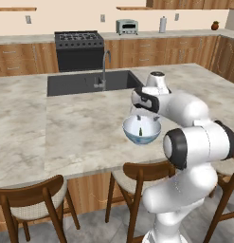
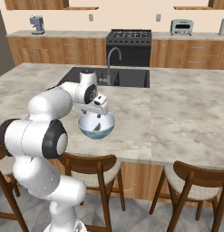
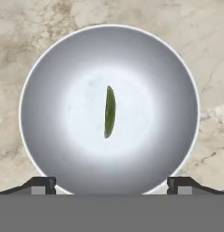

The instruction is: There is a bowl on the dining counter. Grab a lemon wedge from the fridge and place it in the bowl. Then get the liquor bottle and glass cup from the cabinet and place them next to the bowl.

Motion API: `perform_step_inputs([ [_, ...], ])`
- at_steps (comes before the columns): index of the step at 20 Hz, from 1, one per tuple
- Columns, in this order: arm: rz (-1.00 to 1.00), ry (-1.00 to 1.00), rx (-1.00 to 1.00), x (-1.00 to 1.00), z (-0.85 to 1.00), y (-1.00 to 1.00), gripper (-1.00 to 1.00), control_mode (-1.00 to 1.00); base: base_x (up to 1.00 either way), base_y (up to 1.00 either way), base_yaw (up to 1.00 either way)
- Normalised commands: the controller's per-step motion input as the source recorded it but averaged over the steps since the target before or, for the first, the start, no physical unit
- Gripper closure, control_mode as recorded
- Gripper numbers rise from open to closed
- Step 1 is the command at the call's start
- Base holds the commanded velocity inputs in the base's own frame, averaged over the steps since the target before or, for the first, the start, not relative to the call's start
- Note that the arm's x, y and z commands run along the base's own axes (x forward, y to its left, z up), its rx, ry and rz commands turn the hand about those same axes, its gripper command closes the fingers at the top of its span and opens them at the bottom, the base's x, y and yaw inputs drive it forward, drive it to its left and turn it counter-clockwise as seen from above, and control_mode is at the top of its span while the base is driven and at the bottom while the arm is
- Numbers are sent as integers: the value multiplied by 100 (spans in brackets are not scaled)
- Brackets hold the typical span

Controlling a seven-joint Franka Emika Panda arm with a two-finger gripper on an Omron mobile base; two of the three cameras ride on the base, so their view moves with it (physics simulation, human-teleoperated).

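Note:
The pale blue-white bowl [image 1: 142, 134] [image 2: 96, 128] [image 3: 68, 113] stands on the dining counter [image 1: 80, 128] [image 2: 177, 113] near its front edge. A thin dark green lemon wedge [image 3: 109, 112] [image 2: 97, 127] [image 1: 140, 129] lies in the middle of the bowl's bottom. Straight above the bowl, pointing down, hangs my gripper [image 3: 111, 183] [image 1: 139, 115] [image 2: 93, 112]. It is open, its fingertips [image 3: 41, 183] spread wide at the bowl's near rim with nothing between them. The fridge, liquor bottle and glass cup are out of view.
A dark sink [image 1: 90, 81] [image 2: 109, 77] with a curved tap [image 1: 104, 66] is set in the counter behind the bowl. Wooden chairs [image 1: 33, 201] [image 2: 195, 181] stand along the front edge. A black stove [image 1: 79, 47] and a toaster [image 1: 127, 26] are at the back wall.

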Motion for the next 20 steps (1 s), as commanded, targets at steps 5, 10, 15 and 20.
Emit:
perform_step_inputs([
  [5,1,-4,0,-68,100,7,-100,-100,0,0,0],
  [10,0,0,-4,-90,93,5,-100,-100,0,0,0],
  [15,0,6,-3,-100,52,0,-100,-100,0,0,0],
  [20,0,7,-1,-100,10,0,-100,-100,0,0,0],
])
